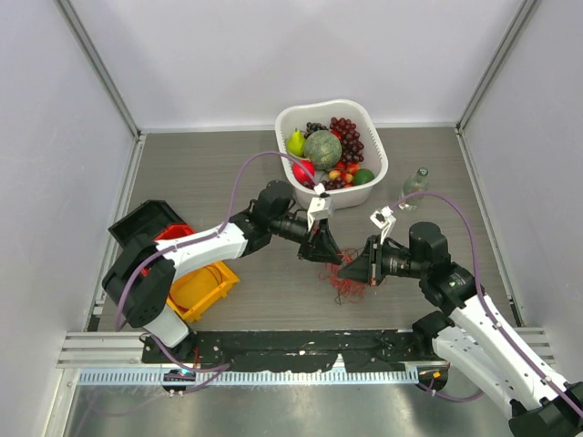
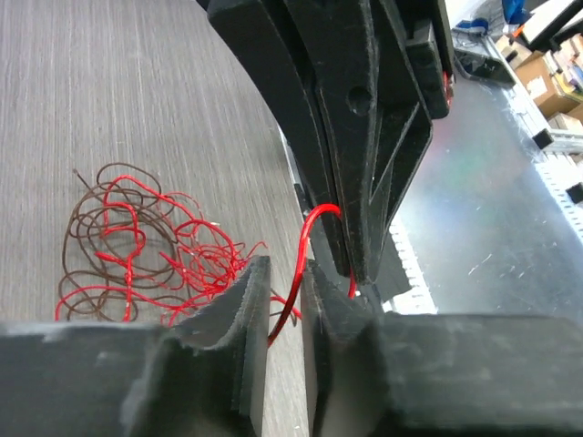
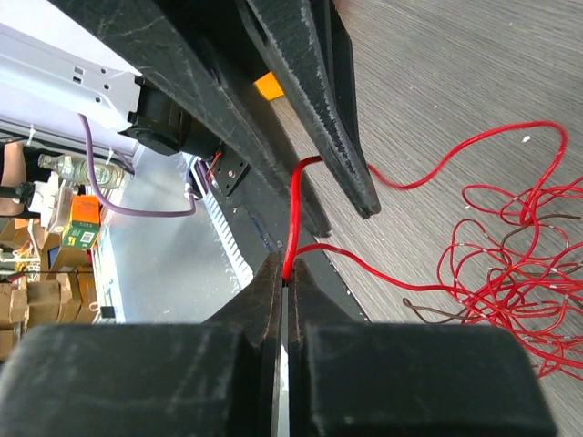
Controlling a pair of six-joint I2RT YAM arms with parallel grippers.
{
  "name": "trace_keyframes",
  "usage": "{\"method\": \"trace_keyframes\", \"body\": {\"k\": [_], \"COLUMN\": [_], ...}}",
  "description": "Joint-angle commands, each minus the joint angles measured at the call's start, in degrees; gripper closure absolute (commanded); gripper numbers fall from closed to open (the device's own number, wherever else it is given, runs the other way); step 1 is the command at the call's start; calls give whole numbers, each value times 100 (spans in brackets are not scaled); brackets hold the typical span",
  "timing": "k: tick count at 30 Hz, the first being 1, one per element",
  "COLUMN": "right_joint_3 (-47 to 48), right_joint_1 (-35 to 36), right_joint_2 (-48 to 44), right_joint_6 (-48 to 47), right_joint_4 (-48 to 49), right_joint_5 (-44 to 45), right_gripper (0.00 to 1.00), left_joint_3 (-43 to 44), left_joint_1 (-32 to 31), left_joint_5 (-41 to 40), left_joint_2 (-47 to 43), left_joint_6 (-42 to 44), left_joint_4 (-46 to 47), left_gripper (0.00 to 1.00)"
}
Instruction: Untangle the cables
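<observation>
My right gripper point(image 3: 285, 270) clamps 1 red strand of cables point(image 2: 137, 238); left gripper point(image 2: 285, 284) nearly closed around it, grip unclear; both arms angled inward.

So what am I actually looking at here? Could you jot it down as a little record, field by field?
Setting: grey wood-grain table
Job: untangling the cables, a loose red and brown bundle lying on the table
Right tool: shut on one red strand
Left tool: the same strand runs through it, a narrow gap showing; grip unclear
Nearby: white basin of fruit, clear bottle, yellow bin
</observation>
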Motion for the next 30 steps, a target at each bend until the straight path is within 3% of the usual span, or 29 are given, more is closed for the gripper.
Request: {"method": "trace_keyframes", "body": {"k": [1,2,4,5,6,10,17,19,26,30], "right_joint_3": [160,186,274,300,309,-147,-543,-613,-666,-649], "right_joint_1": [26,26,26,26,18,26,26,18,114,702], "right_joint_2": [-70,-79,-70,-70,-70,-446,-1019,-993,622,1274], "right_joint_6": [-58,-67,-93,-41,90,766,1663,1682,2067,2235], "right_joint_4": [248,161,-154,-243,-374,203,599,949,2328,2919], "right_joint_5": [-2,199,863,1130,1654,2291,3600,3393,2662,3195], "right_gripper": [99,99,92,72,58,38,27,25,25,27], "left_joint_3": [384,385,376,411,472,727,1176,1307,2141,2423], "left_joint_1": [-117,-126,-127,-127,-127,-127,-135,-127,-135,-135], "left_joint_5": [-704,-996,-2102,-2516,-2938,-4030,-4032,-4058,-3540,-3399], "left_joint_2": [-157,-262,-551,-718,-868,-1483,-2099,-2179,-2074,-2038], "left_joint_6": [462,533,569,569,526,-273,-1153,-1223,-1320,-1522], "left_joint_4": [-383,-525,-798,-956,-1184,-1887,-2513,-2592,-2829,-2803], "left_gripper": [94,100,100,100,100,100,100,100,100,100]}}
